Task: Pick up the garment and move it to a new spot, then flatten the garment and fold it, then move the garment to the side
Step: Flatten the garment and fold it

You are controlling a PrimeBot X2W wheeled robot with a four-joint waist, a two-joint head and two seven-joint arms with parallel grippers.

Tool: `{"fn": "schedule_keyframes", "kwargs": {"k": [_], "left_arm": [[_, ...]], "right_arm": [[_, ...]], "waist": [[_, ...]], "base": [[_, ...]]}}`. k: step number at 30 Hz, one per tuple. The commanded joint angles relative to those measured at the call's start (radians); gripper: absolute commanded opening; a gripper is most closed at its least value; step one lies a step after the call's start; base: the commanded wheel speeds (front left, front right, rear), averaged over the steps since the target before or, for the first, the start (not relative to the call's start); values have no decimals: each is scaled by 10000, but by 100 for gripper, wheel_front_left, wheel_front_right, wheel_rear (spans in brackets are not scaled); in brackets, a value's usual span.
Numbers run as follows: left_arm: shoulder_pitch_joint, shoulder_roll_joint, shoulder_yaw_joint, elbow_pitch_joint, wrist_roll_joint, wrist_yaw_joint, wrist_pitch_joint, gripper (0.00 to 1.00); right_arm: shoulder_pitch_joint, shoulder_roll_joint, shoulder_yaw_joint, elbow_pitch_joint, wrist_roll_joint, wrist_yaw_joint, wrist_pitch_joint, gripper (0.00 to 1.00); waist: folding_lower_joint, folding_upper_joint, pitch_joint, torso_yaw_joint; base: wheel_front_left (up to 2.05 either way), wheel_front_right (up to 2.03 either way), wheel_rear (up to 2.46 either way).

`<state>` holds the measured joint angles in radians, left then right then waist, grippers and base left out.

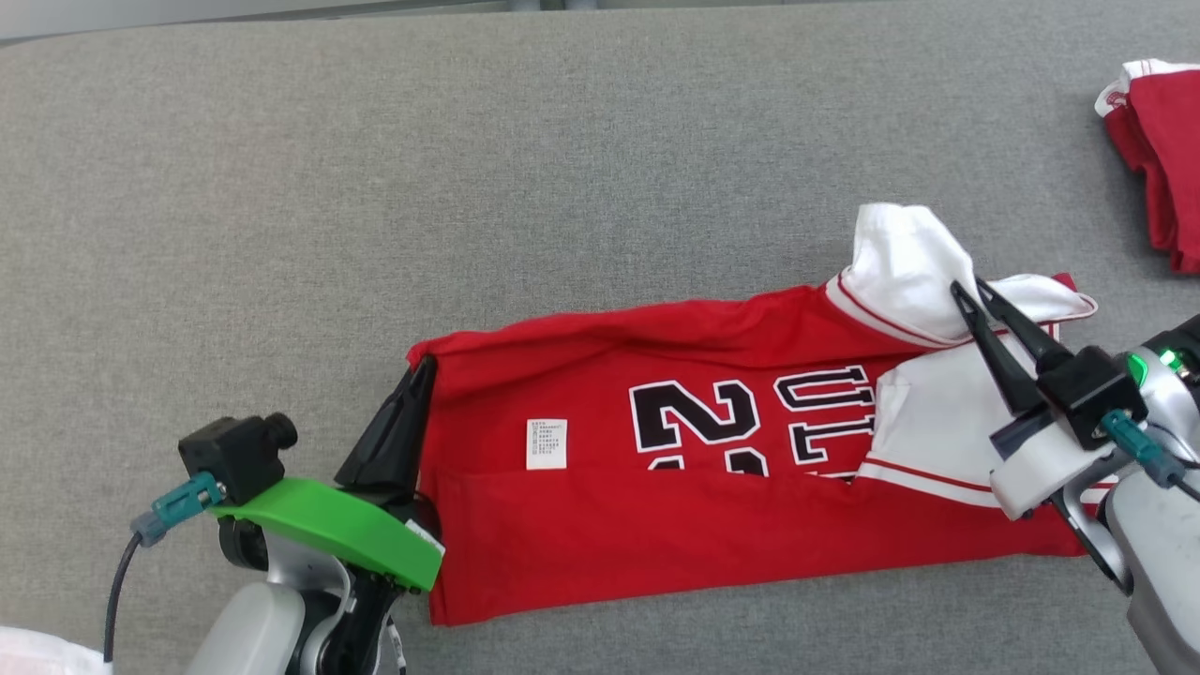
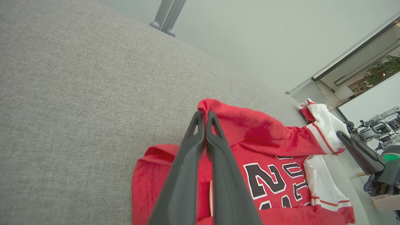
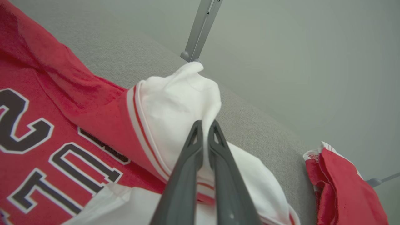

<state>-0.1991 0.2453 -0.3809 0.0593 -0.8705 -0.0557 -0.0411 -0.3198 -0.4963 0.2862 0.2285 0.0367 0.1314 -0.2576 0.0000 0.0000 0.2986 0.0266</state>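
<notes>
On the grey cloth-covered counter (image 1: 375, 187), a red jersey (image 1: 712, 534) lies stretched out lengthwise near the front edge, in front of the robot. Its near long edge is folded up over the body, so the fold cuts off the lower part of the black number and letters printed on the chest. A small white label (image 1: 547, 443) shows on the red cloth to the left of the print.

The left gripper (image 1: 427, 363) is at the jersey's left end. Its two dark fingers are pressed together on the far corner of the red hem, which in the left wrist view is pinched between the tips and stands slightly off the counter.

The right gripper (image 1: 966, 291) is at the opposite end, its fingers closed on the white sleeve (image 1: 905, 262). That sleeve is bunched and raised into a peak above the shoulder, and a red-striped cuff edge lies beside the fingers.

A second red and white garment (image 1: 1162, 169) sits folded at the counter's far right edge, well apart from the jersey.
</notes>
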Motion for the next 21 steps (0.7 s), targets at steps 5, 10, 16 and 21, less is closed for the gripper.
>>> {"fn": "schedule_keyframes", "kwargs": {"k": [5, 10, 16, 21], "left_arm": [[828, 193, -90, -277, 100, 240, -77, 0], [1427, 320, -124, -271, 126, 449, -83, 0], [1903, 225, -281, 87, 280, 729, -183, 100], [2735, 282, -93, -15, 331, 991, -705, 100]], "right_arm": [[1037, 355, -290, -1045, -472, -13, -76, 0], [1767, 483, -372, -1556, -748, -14, -80, 8], [2806, 633, -827, -1574, -1001, -14, -80, 100], [3789, 535, -1466, -1465, -800, -14, -83, 100]], "waist": [[0, 0, -355, -122], [0, 0, -515, -166], [0, 0, -603, -92], [0, 0, -719, -206]], "base": [[0, 0, 0], [0, 0, 0], [0, 0, 0], [0, 0, 0]]}}
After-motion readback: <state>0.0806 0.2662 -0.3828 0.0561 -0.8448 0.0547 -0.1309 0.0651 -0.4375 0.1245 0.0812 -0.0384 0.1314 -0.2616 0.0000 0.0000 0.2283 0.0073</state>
